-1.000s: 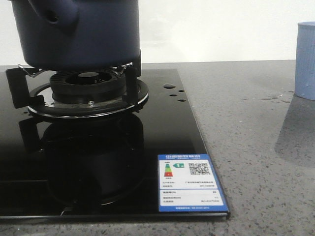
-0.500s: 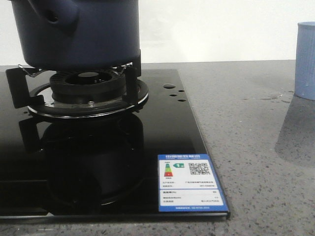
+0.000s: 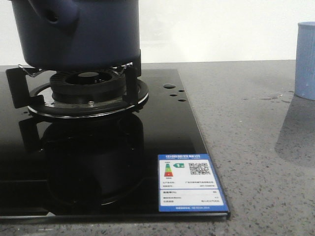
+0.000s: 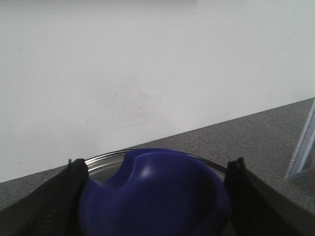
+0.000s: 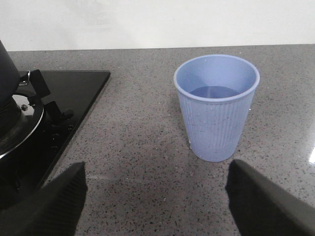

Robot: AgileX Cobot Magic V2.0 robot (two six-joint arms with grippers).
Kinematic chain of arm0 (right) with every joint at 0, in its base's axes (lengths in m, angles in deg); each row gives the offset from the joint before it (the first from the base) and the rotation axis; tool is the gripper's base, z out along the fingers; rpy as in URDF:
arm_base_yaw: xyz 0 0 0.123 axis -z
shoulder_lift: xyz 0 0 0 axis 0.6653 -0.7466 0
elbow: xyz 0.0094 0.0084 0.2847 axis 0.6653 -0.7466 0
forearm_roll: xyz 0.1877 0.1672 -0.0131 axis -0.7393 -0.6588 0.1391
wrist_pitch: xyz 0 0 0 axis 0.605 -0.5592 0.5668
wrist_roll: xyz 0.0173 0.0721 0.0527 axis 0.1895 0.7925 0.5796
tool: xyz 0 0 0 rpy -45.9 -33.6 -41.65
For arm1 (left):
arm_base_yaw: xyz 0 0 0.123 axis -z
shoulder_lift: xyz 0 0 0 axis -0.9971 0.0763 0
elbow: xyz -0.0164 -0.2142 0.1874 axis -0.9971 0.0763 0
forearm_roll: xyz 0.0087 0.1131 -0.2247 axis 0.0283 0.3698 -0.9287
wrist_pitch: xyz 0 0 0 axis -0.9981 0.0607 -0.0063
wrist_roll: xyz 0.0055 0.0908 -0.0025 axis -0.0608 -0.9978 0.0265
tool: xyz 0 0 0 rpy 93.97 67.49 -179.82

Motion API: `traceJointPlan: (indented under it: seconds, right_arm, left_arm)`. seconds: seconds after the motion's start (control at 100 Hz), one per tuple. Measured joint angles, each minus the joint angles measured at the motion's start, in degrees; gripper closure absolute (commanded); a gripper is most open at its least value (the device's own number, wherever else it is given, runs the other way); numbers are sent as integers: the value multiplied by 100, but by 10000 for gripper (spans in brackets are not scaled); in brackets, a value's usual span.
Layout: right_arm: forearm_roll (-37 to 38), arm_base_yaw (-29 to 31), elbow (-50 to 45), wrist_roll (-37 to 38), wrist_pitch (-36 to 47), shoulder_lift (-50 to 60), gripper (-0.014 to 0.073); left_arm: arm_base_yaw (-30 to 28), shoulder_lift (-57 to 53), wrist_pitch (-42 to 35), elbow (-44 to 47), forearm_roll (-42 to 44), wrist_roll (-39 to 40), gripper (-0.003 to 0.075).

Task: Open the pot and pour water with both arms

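The pot (image 3: 78, 32) sits on the burner (image 3: 87, 88) at upper left of the front view, stub handle (image 3: 55, 14) facing us. Left gripper (image 4: 155, 196) straddles its blue knob (image 4: 155, 194), fingers apart; grip unclear. Right gripper (image 5: 156, 204) is spread open, nothing held, above the counter (image 5: 138, 147) near the cup (image 5: 216, 105), water inside.

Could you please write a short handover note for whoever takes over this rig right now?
Left gripper: open, fingers either side of the blue lid knob; contact not clear.
Right gripper: open and empty, above the counter before the pale blue cup.
The pot sits on the burner stand of the stove, the cup upright on the counter to its right.
Done: approach only.
Left: grip knob, lift lid, pour.
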Motion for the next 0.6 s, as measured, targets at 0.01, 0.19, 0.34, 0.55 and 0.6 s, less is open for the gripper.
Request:
traceJointPlan:
  seconds: [0.01,0.19,0.34,0.55,0.6]
  right_arm:
    - [0,0,0,0,0,0,60]
    - [0,0,0,0,0,0,60]
    - [0,0,0,0,0,0,60]
    - [0,0,0,0,0,0,60]
    - [0,0,0,0,0,0,60]
  left_arm:
    - [0,0,12,0,0,0,164]
    - [0,0,77,0,0,0,174]
    - [0,0,81,0,12,0,256]
    - [0,0,108,0,12,0,342]
    - [0,0,108,0,12,0,344]
